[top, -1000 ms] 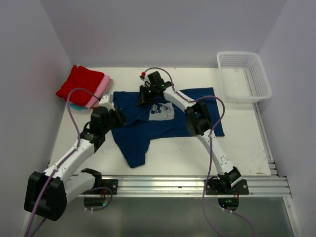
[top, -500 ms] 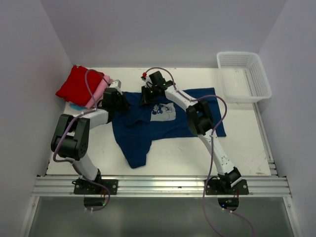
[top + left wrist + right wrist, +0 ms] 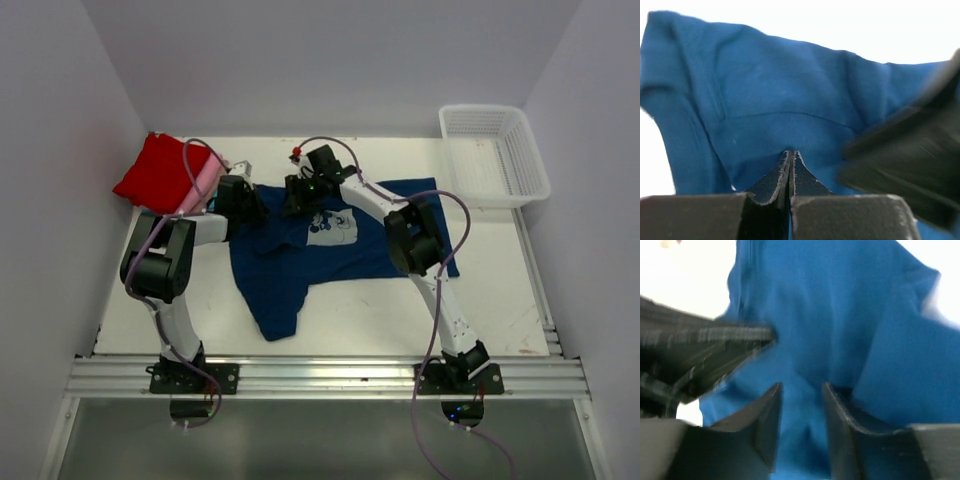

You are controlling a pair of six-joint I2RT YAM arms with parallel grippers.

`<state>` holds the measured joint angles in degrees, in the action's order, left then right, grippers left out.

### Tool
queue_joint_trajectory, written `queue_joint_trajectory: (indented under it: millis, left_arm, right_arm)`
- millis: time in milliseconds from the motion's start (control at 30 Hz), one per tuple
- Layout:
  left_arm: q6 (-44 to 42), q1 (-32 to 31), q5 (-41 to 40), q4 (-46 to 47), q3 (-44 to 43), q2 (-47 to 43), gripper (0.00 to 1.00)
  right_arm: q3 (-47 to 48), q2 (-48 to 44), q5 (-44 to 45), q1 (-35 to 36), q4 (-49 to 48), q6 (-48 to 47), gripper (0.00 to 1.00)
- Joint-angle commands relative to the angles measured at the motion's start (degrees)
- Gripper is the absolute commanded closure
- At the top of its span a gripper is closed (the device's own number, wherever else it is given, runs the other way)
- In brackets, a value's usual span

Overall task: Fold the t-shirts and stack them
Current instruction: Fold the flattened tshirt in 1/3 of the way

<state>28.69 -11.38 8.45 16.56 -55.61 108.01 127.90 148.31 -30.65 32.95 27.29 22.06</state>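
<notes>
1. Mid-table, toward the far side, the navy t-shirt [image 3: 300,265] is spread front-up on the white table [image 3: 350,320]. Its pale chest print [image 3: 330,225] is exposed, and one flap trails toward the near edge.
2. At the far left corner, a folded red t-shirt [image 3: 160,170] is stacked on a folded pink t-shirt [image 3: 207,183]. Only the pink one's right edge is seen.
3. At the far right corner, a white mesh basket [image 3: 478,110] is placed near the navy shirt's far right corner, not touching it.
4. The left gripper [image 3: 250,200] [image 3: 790,152] is set at the navy shirt's far left edge, just beside the stack. Its jaws are pressed tight together, the cloth is unpinched under the tips, and none of it appears to be held.
5. The right gripper [image 3: 297,193] [image 3: 801,390] is set over the shirt's far edge, just left of the print and close to the right of the left gripper. Its jaws are parted about halfway. Blue cloth is seen through the gap, and nothing is gripped.
6. In each wrist view, the other gripper is seen only as a dark blur over the cloth.
</notes>
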Motion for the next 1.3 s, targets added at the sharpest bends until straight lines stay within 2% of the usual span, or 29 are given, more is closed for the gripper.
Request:
queue_joint_trajectory:
  millis: [0,33,67,133,167,300,500,567,600,633,733,767,967,1100,1267]
  left_arm:
    - [-0.9,0.7,-5.0,-1.3,-2.4,-0.3,1.0]
    - [-0.8,0.9,-5.9,-1.5,-2.0,-0.6,1.0]
    - [-0.7,1.0,-6.6,-1.7,-1.8,-0.9,1.0]
    - [-0.7,1.6,-8.0,-2.7,-1.7,-1.0,1.0]
    - [-0.7,2.1,-8.2,-3.0,-1.8,-0.9,1.0]
    - [-0.7,2.9,-10.7,-4.2,-1.5,-0.6,1.0]
    - [-0.7,3.9,-11.4,-3.8,-0.9,-0.2,1.0]
    - [-0.7,4.3,-10.8,-3.5,-0.8,-0.3,1.0]
    - [-0.7,4.5,-10.7,-3.2,-0.8,-0.5,1.0]
    - [-0.5,4.6,-10.5,-3.0,-0.7,-0.6,1.0]
    - [0.1,4.6,-9.1,-2.4,-0.8,-0.7,1.0]
    - [0.2,4.6,-8.7,-2.4,-0.7,-0.9,1.0]
    - [0.5,4.6,-7.3,-2.0,0.1,-1.4,1.0]
    - [0.9,4.6,-6.4,-1.5,0.6,-1.5,1.0]
    - [0.8,4.6,-6.5,-1.4,1.6,-2.4,1.0]
  right_arm:
    - [-11.8,-14.8,3.8,-0.4,-9.8,-1.1,0.5]
    - [-16.6,-17.2,5.0,-0.6,-13.3,-1.1,0.43]
    - [-18.5,-19.3,5.8,-0.6,-14.4,-1.1,0.27]
    - [-22.8,-24.5,7.4,-0.5,-16.1,-1.0,0.17]
    - [-23.8,-25.9,7.4,-0.5,-16.2,-1.0,0.01]
    - [-30.8,-30.5,7.9,-0.4,-17.2,0.3,0.01]
    - [-47.6,-34.0,5.3,0.4,-26.9,7.4,0.01]
    - [-50.0,-33.8,4.2,0.7,-31.3,9.7,0.1]
    - [-51.3,-33.4,3.5,0.8,-32.9,10.4,0.18]
    - [-51.8,-32.4,2.6,1.0,-34.0,11.3,0.37]
    - [-51.3,-30.4,0.3,1.8,-35.2,13.5,0.68]
    - [-50.6,-29.9,0.7,2.1,-34.9,13.5,0.72]
    - [-44.9,-26.7,1.6,3.5,-32.7,13.7,0.78]
    - [-39.9,-23.6,4.8,4.9,-28.1,12.0,0.69]
    - [-34.8,-21.1,10.4,6.2,-19.6,9.5,0.65]
